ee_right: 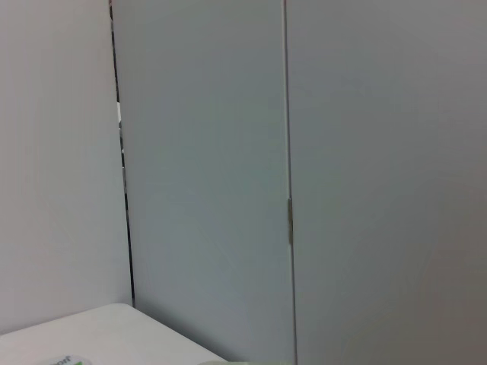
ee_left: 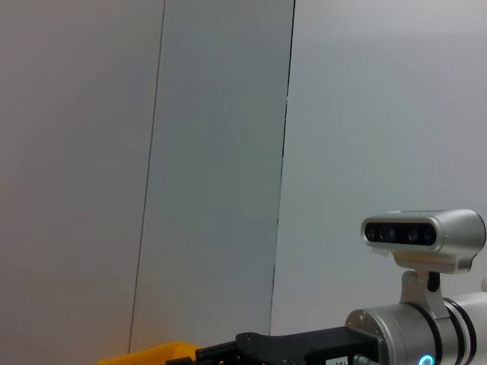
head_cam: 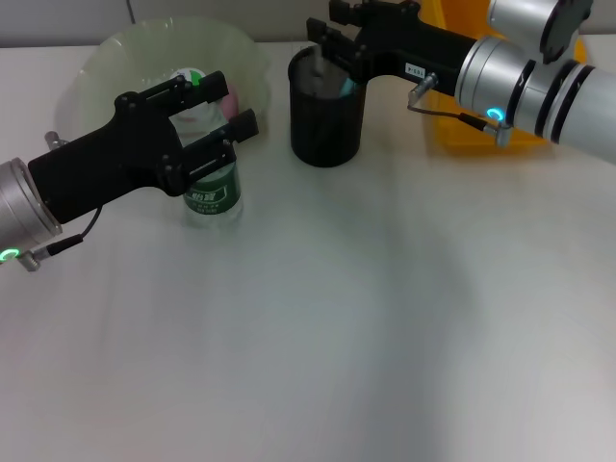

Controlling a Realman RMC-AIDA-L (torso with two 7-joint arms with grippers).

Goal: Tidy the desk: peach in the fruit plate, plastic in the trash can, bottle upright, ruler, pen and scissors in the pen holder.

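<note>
Bottle (head_cam: 212, 173) upright, left gripper (head_cam: 222, 104) fingers straddling it

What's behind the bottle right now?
The fruit plate sits behind the bottle, with something pink showing in it. The left claw around the bottle covers the rest.

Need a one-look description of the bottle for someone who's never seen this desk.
Start at the pale green fruit plate at the desk's far left. Directly in front of it stands the bottle, upright, between the fingers of the left pincer. It is clear plastic with a green label, unlike the black pen holder to its right.
</note>
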